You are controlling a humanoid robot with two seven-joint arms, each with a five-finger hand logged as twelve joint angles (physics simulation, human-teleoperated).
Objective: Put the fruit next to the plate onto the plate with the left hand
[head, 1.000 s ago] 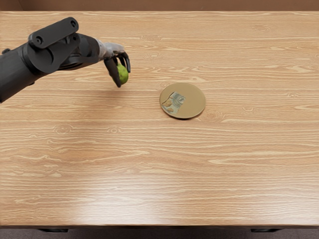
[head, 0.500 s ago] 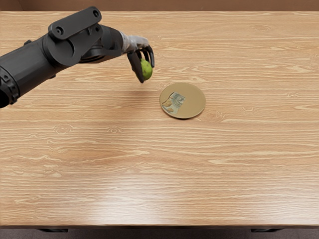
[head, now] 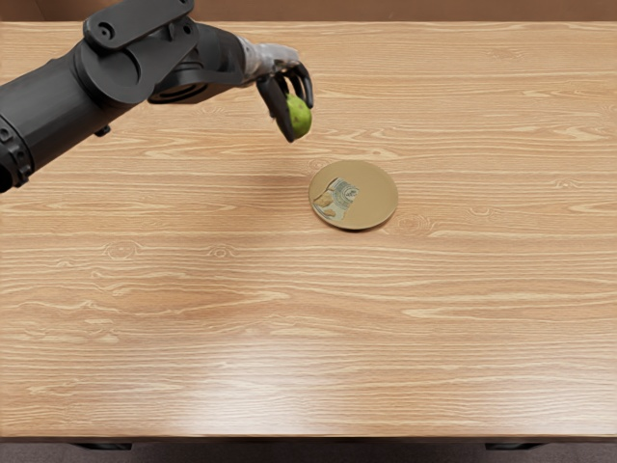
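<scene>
A small green fruit hangs above the table, held in the curled dark fingers of my left hand. The left arm reaches in from the left edge across the back of the table. A round tan plate with a shiny patch on its left side lies flat on the wood, right of and nearer than the hand. The fruit is up and to the left of the plate's rim, well apart from it. The right arm does not show.
The wooden table fills the view, with its front edge along the bottom of the picture. A faint shadow of the hand falls on the wood just left of the plate.
The left hand has carried the fruit to the right and up, from the far left part of the table toward the plate. The plate has not moved.
</scene>
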